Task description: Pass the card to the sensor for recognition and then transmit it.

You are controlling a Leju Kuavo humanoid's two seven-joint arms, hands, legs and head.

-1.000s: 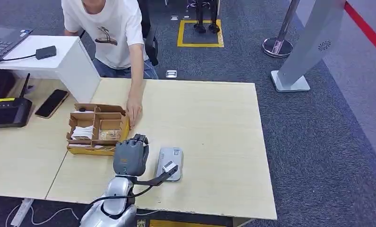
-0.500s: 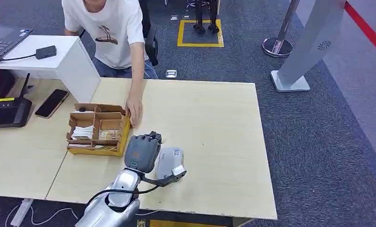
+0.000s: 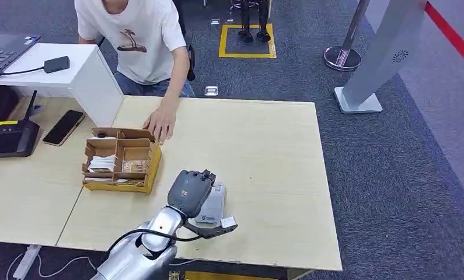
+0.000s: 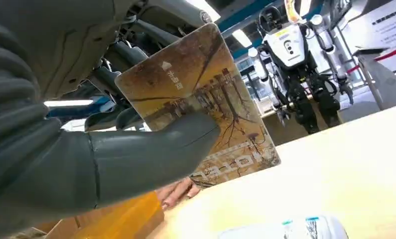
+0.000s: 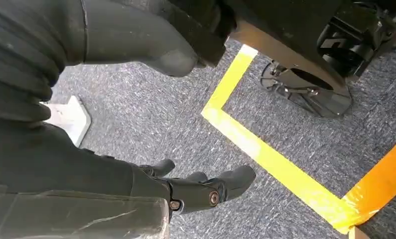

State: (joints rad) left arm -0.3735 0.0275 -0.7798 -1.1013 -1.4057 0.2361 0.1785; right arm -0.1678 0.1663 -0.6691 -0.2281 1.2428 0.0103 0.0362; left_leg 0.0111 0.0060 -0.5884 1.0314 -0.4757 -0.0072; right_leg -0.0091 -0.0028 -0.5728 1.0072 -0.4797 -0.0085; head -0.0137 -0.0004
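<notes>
Left hand (image 3: 189, 193) has slid right off the box (image 3: 121, 158), now over the sensor (image 3: 212, 204); person's hand (image 3: 159, 123) pulled back. Thumb and fingers pinch the card (image 4: 200, 102) just above the reader. Scan step underway; next, hand-off. Right hand (image 5: 196, 191) hangs, fingers loose, holding nothing.

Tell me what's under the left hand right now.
The grey sensor lies on the table beneath the left hand, its near-left part covered. The hand holds the card above it; card and sensor look apart in the wrist view.
</notes>
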